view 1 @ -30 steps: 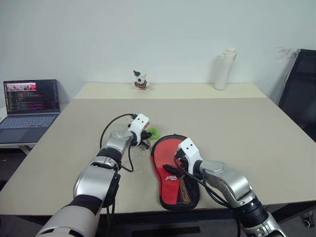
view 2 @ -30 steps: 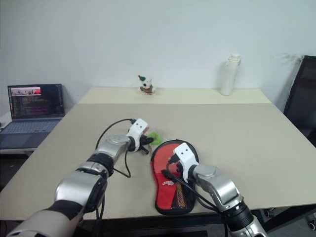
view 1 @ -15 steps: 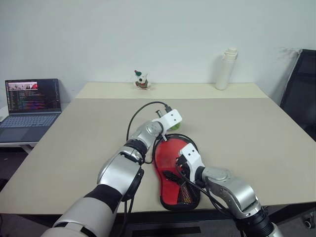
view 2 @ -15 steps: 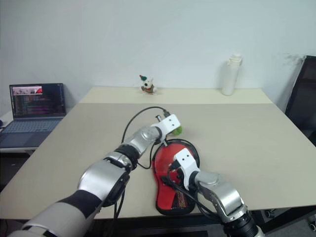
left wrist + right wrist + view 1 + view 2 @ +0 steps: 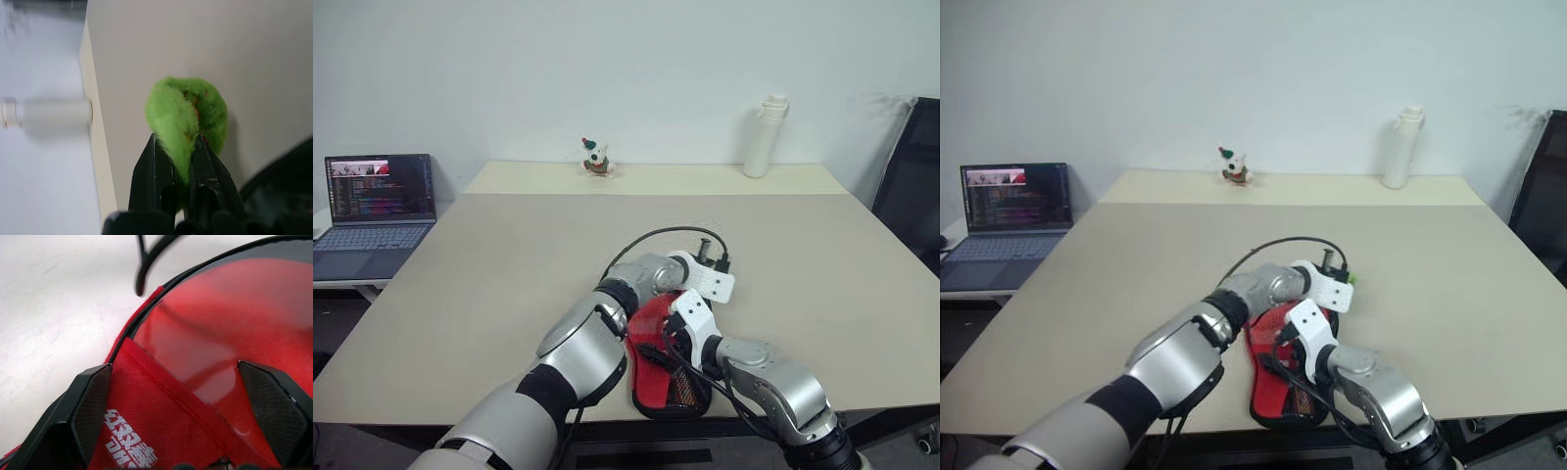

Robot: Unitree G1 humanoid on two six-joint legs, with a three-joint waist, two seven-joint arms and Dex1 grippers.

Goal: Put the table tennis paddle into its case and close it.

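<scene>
Left hand (image 5: 182, 161), pinching the small fuzzy green ball (image 5: 188, 120), has swung across from beside the red fabric case (image 5: 656, 338) to above it. You've got the right hand (image 5: 188, 401) spread over the red-faced paddle (image 5: 230, 338), fully sleeved near the bench's front edge. Zipping remains.

The left arm crosses over the upper part of the case (image 5: 658, 364), hiding its rounded end. The green ball (image 5: 188, 120) is partly covered by the left gripper (image 5: 182, 161) pinching it. A blurred white bottle (image 5: 51, 112) lies behind. The laptop (image 5: 372, 211) is cut by the picture's edge, its screen text too small to read.
</scene>
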